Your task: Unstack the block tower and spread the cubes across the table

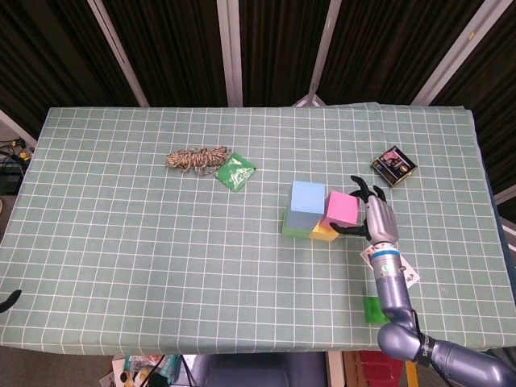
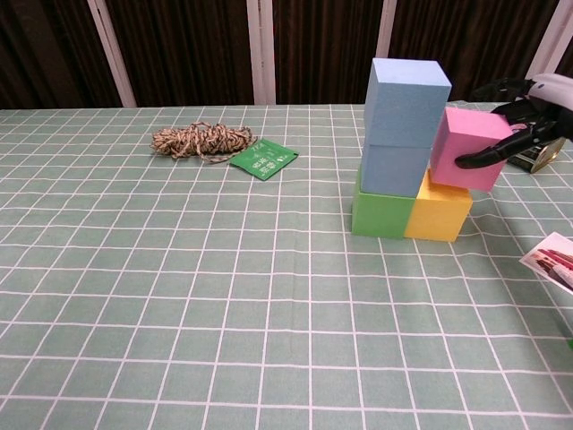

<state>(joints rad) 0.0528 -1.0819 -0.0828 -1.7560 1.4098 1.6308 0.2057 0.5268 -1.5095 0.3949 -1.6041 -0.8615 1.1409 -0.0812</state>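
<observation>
Chest view: right hand (image 2: pixel 524 121) grips the pink cube (image 2: pixel 468 148), tilted, just above the yellow cube (image 2: pixel 438 210). 2 blue cubes (image 2: pixel 402 121) stack on the green cube (image 2: pixel 380 213), touching the yellow cube's left side. Twine bundle (image 2: pixel 200 140) and green packet (image 2: pixel 264 159) lie well left of the yellow cube.

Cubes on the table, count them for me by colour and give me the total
Blue cubes: 2, stacked
Pink cube: 1, gripped and tilted by the right hand
Green cube: 1
Yellow cube: 1
Total: 5
</observation>
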